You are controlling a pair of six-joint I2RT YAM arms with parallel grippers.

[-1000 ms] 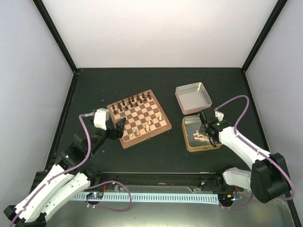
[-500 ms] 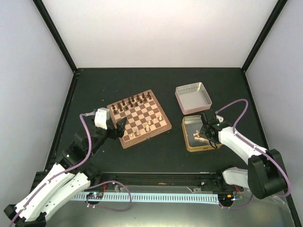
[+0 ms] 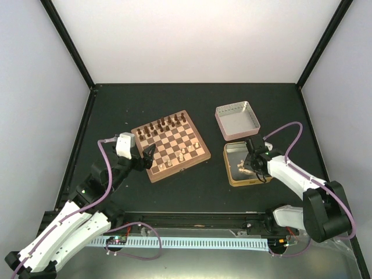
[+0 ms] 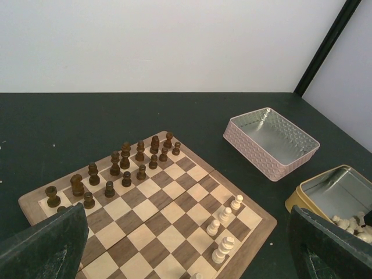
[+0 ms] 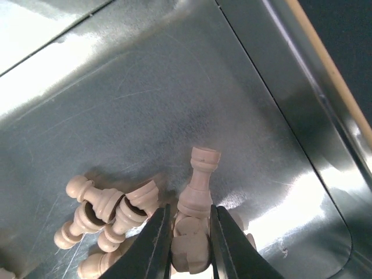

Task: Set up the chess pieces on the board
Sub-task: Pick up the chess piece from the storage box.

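My left arm reaches forward and high, my left pincer (image 3: 148,156) black and spread wide. My right arm bends inward, wrist tipped down, my right pincer (image 5: 190,224) nipping a small pale cream chess piece (image 5: 189,253).

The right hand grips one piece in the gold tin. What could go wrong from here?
The right hand pinches a pale piece near its tips, so it may slip during the lift. The neighbouring piece lies against it and could be dragged up or knocked aside in the gold tin.

walls (image 3: 192,40): plain white | corner posts (image 3: 68,43): black | surface (image 3: 116,104): dark and flat | light: soft, even
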